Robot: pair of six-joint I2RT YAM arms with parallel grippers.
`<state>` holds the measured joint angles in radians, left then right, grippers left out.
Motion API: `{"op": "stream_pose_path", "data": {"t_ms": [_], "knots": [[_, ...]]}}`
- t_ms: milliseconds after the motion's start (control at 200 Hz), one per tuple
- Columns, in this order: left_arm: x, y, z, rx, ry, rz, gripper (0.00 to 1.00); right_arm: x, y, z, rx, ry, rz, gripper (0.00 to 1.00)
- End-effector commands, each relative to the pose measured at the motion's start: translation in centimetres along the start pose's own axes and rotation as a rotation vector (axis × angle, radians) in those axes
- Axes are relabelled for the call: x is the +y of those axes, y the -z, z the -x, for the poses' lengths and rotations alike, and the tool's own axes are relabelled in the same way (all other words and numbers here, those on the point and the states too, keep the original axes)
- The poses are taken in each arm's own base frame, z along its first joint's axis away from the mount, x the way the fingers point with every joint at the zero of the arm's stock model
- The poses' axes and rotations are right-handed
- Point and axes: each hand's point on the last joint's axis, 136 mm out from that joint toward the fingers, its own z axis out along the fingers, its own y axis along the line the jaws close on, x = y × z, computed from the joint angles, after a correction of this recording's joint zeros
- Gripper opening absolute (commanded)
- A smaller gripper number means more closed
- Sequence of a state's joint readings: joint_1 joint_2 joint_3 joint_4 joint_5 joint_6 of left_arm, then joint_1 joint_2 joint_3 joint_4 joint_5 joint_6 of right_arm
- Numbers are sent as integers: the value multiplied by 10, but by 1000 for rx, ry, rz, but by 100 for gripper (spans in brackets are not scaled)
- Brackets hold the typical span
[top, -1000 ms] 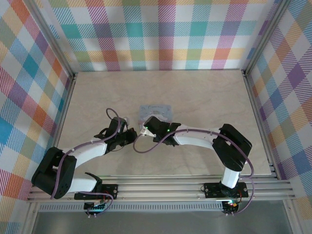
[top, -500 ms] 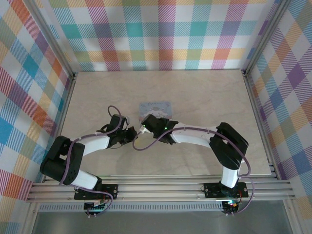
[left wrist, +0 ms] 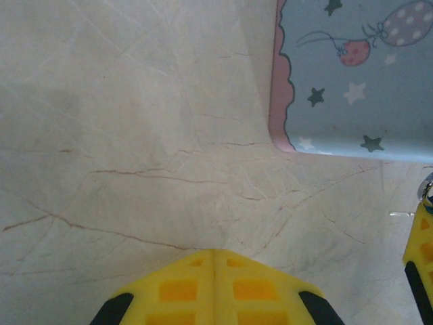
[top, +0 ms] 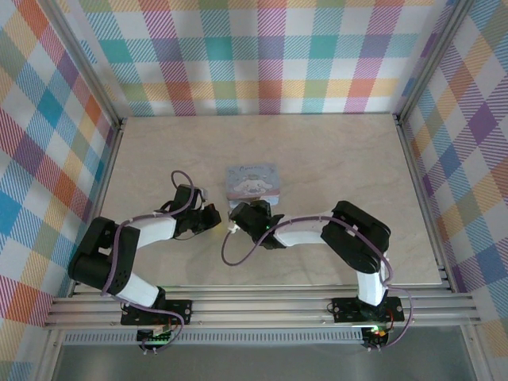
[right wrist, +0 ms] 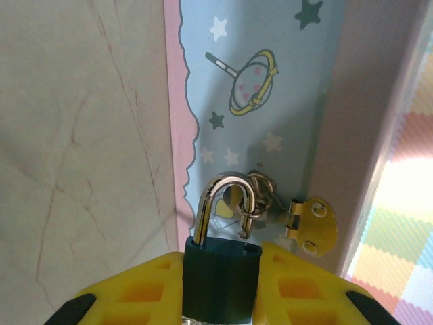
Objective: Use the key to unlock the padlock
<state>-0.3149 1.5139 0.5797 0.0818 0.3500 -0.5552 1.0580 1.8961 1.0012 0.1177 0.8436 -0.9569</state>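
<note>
Holding step: right gripper [right wrist: 220, 261] pinched padlock [right wrist: 218, 284] body, shackle [right wrist: 226, 184] hooked through tin [right wrist: 270, 101] hasp [right wrist: 310, 227]; left gripper [left wrist: 213, 271] pressed together, key grip unclear. Next likely needed padlock taken off hasp.

**Inspector:** Padlock [right wrist: 220, 274], right wrist view?

**Assessor:** Lower body cut off by the bottom edge. Its flanks are covered by the right end effector [right wrist: 220, 261] fingers. The metal bits [right wrist: 262, 198] hooked on the shackle [right wrist: 230, 180] overlap, so I cannot tell them apart.

**Inspector:** Tin [left wrist: 358, 81], left wrist view?

**Assessor:** Cut off at the top and right edges.

**Inspector:** Top view?

**Assessor:** Padlock too small to make out.
</note>
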Motion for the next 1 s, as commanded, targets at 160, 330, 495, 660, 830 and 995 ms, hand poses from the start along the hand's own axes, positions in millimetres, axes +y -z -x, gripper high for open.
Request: {"op": "stream_pose_path", "data": {"t_ms": [160,330,495,660,830,995], "knots": [[-12,-5,19,-17,-20,-49,0,-41,20,45,-228,33,-166,0],[-11,-9,25,-34,-15,-48,0,-46,22,46,-228,17,-169,0],[-10,-6,36,-78,-12,-35,0,-62,42,43,-265,-139,-44,0],[-7,3,41,-115,-24,-9,0,-62,52,53,-336,-185,37,0],[-2,15,38,-125,-54,38,0,-85,62,63,-362,-329,64,0],[-14,35,41,-142,-86,25,4,-111,78,57,-366,-609,177,0]]}}
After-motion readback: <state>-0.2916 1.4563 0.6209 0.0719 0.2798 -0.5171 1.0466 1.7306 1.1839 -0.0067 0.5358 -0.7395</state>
